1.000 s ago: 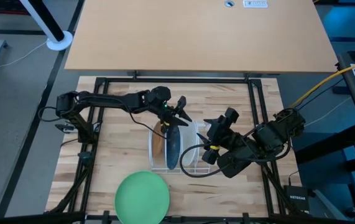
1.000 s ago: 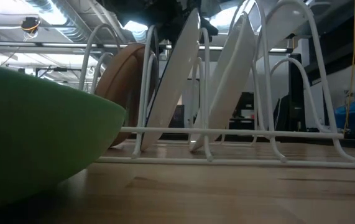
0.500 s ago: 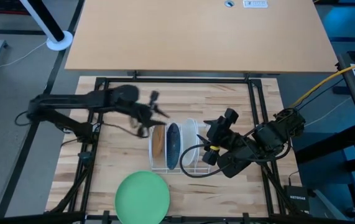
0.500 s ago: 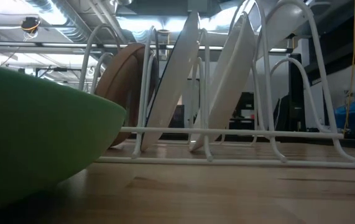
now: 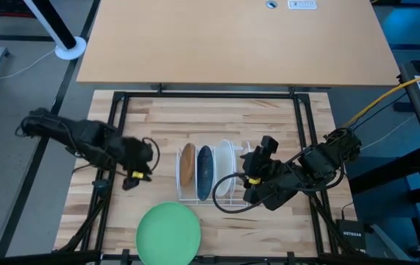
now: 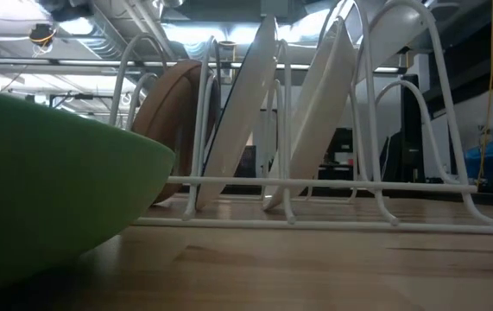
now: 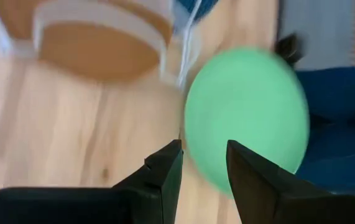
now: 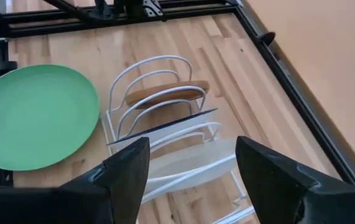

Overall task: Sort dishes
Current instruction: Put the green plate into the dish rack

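Note:
Three plates stand on edge in the white wire rack (image 5: 206,193): the tan-brown plate (image 5: 187,165), the dark blue plate (image 5: 204,171) and the white plate (image 5: 224,163). The green plate (image 5: 168,232) lies flat on the table near its near edge, and it fills the low view's left (image 6: 47,190). My left gripper (image 5: 130,179) is open and stands left of the rack; in its wrist view (image 7: 203,152) the green plate (image 7: 245,118) lies ahead. My right gripper (image 5: 257,165) is open and hovers right of the rack, looking over it (image 8: 193,155).
A black frame (image 5: 210,95) borders the wooden table. A second, tan tabletop (image 5: 232,40) lies beyond the far edge. Bare wood (image 5: 151,121) shows between the rack and the far frame bar. Cables (image 5: 228,199) loop by the rack's right side.
My left gripper has drawn back from above the rack's far end, swinging toward the table's left and near edge to a spot left of the rack. The three plates stay standing in the rack. My right gripper has shifted slightly toward the near edge.

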Controlling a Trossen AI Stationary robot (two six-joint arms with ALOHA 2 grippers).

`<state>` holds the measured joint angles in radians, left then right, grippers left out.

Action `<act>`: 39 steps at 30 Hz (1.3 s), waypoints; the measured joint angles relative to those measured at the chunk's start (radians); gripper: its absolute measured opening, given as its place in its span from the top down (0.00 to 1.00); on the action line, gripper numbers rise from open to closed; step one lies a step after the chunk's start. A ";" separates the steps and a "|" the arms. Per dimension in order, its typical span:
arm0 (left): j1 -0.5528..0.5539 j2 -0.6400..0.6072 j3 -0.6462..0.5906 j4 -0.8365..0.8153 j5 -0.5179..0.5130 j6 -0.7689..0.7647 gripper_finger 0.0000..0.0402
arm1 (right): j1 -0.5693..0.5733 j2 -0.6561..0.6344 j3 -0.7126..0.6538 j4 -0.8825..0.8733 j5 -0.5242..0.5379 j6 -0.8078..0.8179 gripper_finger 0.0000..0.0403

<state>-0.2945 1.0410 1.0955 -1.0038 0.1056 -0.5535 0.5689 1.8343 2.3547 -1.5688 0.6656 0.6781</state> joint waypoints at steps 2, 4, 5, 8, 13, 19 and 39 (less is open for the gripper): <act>-0.038 0.003 -0.059 0.001 -0.006 -0.062 0.71 | 0.000 0.000 0.000 0.001 -0.004 0.000 0.39; -0.068 0.008 -0.118 0.001 -0.007 -0.113 0.71 | 0.000 0.000 0.000 0.002 -0.004 0.000 0.39; -0.079 0.010 -0.145 0.006 -0.006 -0.138 0.71 | 0.000 0.000 0.000 0.002 -0.005 0.000 0.39; -0.104 0.022 -0.225 0.038 -0.008 -0.205 0.71 | 0.000 0.000 0.000 0.004 -0.004 0.001 0.39; -0.140 0.053 -0.354 0.206 -0.007 -0.307 0.71 | 0.000 0.000 0.000 0.005 -0.005 0.002 0.39; -0.179 0.111 -0.451 0.404 -0.007 -0.325 0.71 | 0.000 0.000 0.000 0.006 -0.004 0.002 0.39; -0.249 0.370 -0.454 0.631 -0.009 -0.307 0.71 | 0.000 0.000 0.000 0.042 -0.004 0.001 0.39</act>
<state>-0.5438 1.4108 0.6415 -0.3728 0.0967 -0.8609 0.5690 1.8347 2.3547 -1.5264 0.6613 0.6788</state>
